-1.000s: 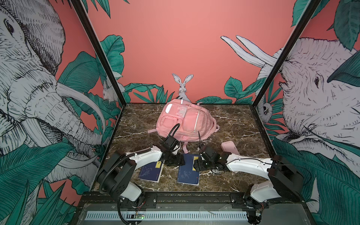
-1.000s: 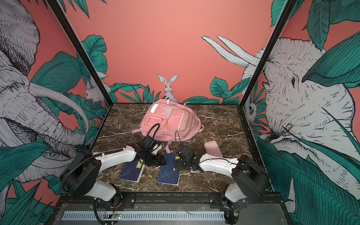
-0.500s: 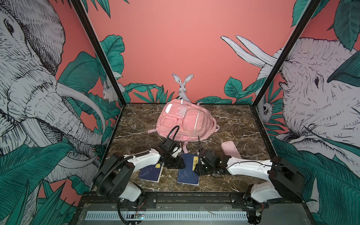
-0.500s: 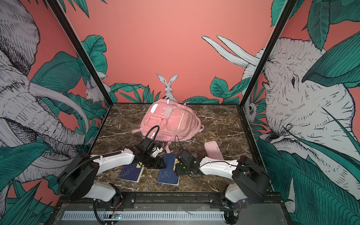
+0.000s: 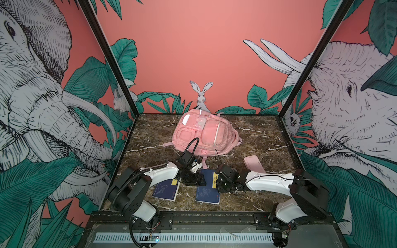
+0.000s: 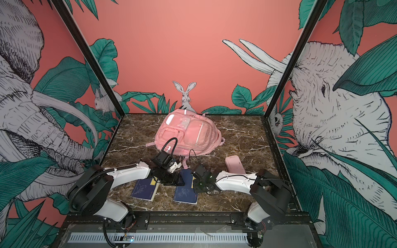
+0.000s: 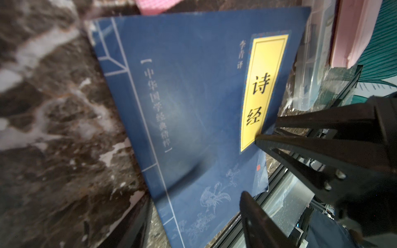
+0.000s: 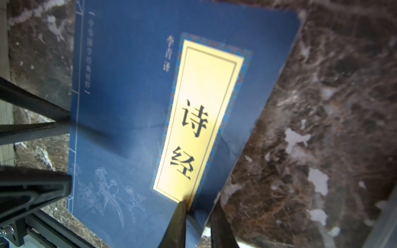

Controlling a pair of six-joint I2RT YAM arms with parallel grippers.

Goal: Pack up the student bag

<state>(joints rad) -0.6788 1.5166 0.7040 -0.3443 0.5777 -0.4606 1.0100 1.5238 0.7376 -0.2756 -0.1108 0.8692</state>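
The student bag [image 5: 204,133] is a big pink backpack lying flat at the back middle of the marble table [image 5: 257,137], apart from both grippers. Two blue books with yellow labels lie near the front: one on the left [image 5: 164,190], one in the middle [image 5: 207,192]. My right gripper [image 8: 198,206] is shut on the middle book's [image 8: 133,107] right edge, one finger on the cover and one beneath. My left gripper [image 7: 195,199] stands open, low over that book's [image 7: 193,96] left edge. Both top views show the grippers facing each other across it.
A flat pink pencil case [image 5: 254,164] lies right of the books, just behind my right arm. A pink strap of the bag [image 5: 203,163] trails toward the books. Painted walls close in the table on three sides, and a black rail [image 5: 214,216] runs along the front.
My right gripper has gone from wide open to shut on the middle book's right edge. Both grippers have come a little toward the front. The left gripper stays open.
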